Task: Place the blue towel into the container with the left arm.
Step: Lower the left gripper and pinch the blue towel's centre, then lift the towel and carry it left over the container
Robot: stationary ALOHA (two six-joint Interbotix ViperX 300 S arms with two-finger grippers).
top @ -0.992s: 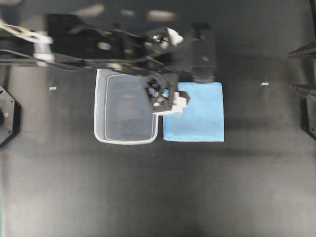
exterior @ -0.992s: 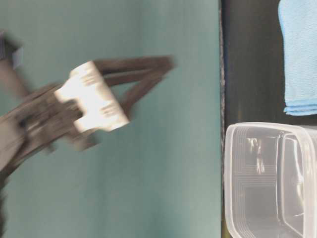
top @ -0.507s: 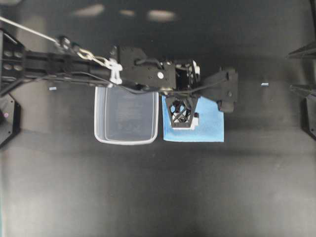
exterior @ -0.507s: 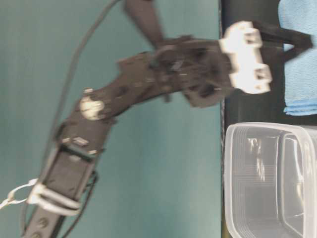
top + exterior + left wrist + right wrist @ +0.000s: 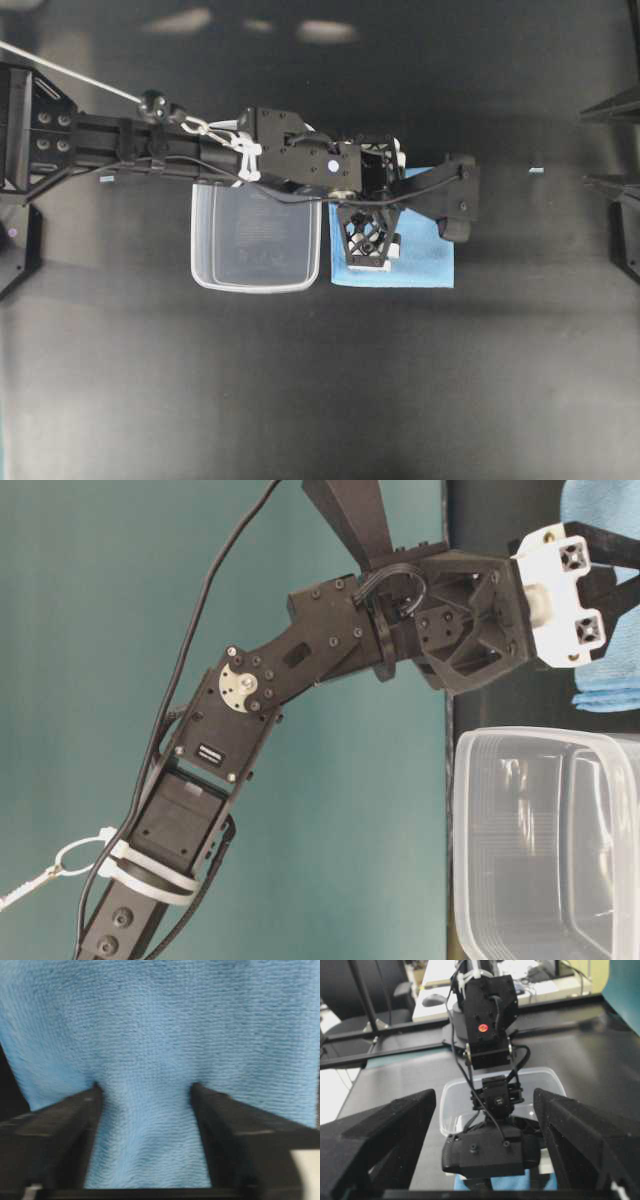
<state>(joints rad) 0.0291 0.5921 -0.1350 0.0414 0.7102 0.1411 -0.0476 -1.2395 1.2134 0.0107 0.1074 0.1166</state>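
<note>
Black tabletop fills the overhead view, with the blue towel [image 5: 420, 262] lying flat right of centre, just beside the container [image 5: 255, 238]. Your left gripper [image 5: 145, 1092] presses into the cloth, fingers [image 5: 75, 1110] partly open astride a pinched ridge, not yet closed on it. Close firmly and gather several layers before lifting. That clear tub appears to hold nothing. Your right gripper [image 5: 485, 1105] hangs wide open, holding nothing.
</note>
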